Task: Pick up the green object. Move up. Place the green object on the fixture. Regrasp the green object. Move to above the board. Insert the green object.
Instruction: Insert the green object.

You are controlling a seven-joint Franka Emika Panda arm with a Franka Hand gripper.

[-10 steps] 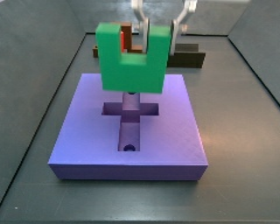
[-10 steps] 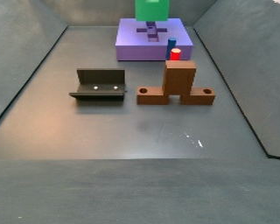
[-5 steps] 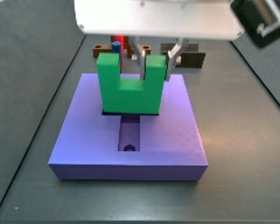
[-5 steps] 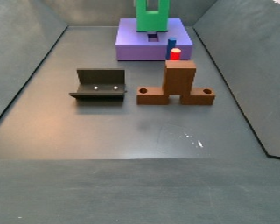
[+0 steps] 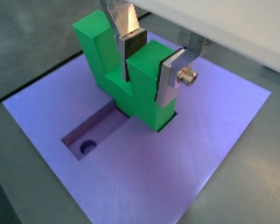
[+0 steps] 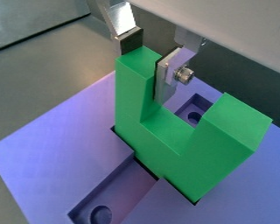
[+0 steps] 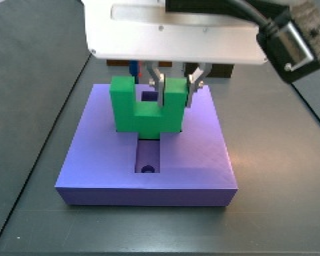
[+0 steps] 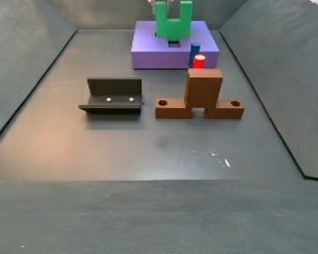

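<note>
Lowered: notched green object into purple board slot | hand clamps one prong

Soft, even light throughout (a small glare patch on the grey floor), frames low-resolution and slightly blurry.

The gripper points straight down, low under the white wrist body of the arm. Its two flat silver fingers stand upright and parallel, with dark pads on the inner faces. In both wrist views one finger sits in the notch of the green object and another one is on the outer side, so the jaws are closed on one prong. In a side view the fingers and the wrist body are seen.
</note>
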